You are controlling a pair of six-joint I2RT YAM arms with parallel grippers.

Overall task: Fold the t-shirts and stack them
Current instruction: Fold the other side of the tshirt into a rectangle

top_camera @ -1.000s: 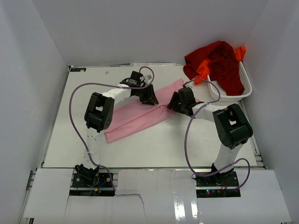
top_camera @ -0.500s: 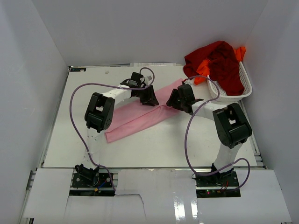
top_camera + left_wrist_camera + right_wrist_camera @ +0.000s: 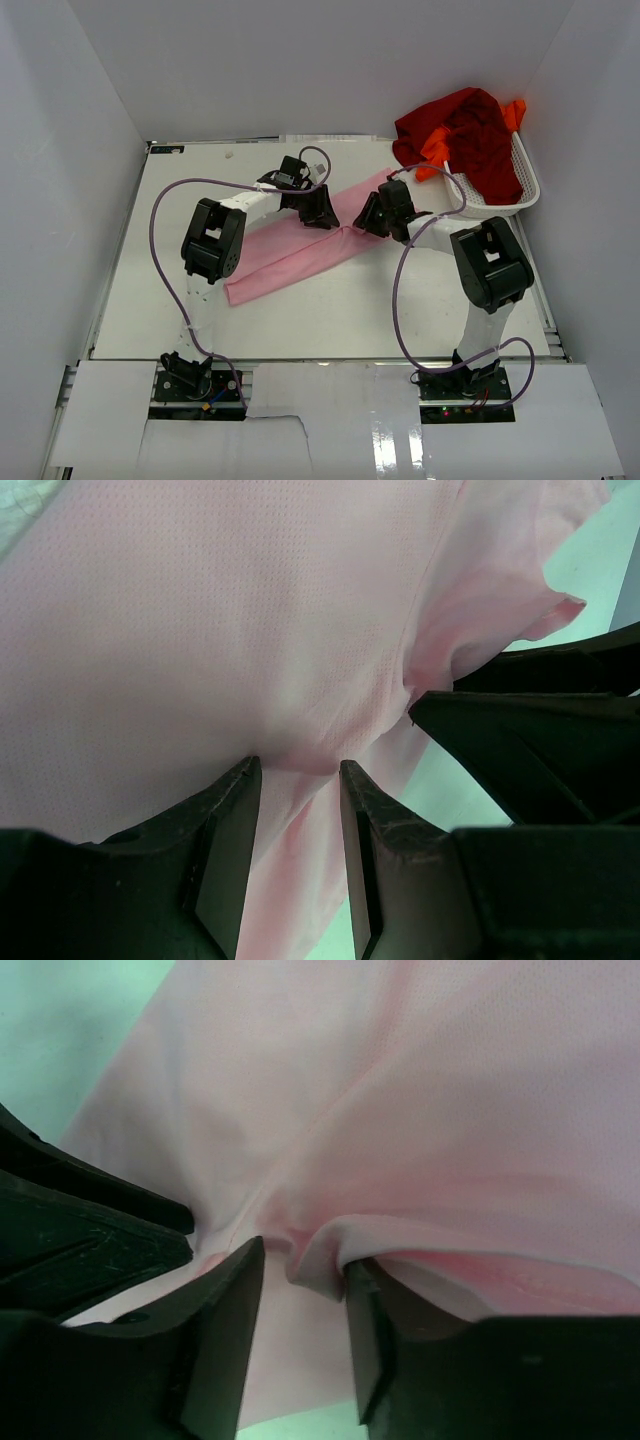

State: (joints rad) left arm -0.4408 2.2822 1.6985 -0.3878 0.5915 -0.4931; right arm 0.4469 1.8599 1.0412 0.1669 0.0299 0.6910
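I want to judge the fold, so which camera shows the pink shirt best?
Top external: the pink shirt lies as a long diagonal strip on the table, visible nearly end to end. Both wrist views show only close-up patches of its cloth.

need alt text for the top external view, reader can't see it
Seen from above, the left tool and right tool sit close together on a light pink t-shirt, folded into a long diagonal band across a white table. At far right, a dark red t-shirt and an orange t-shirt spill from a white mesh basket.
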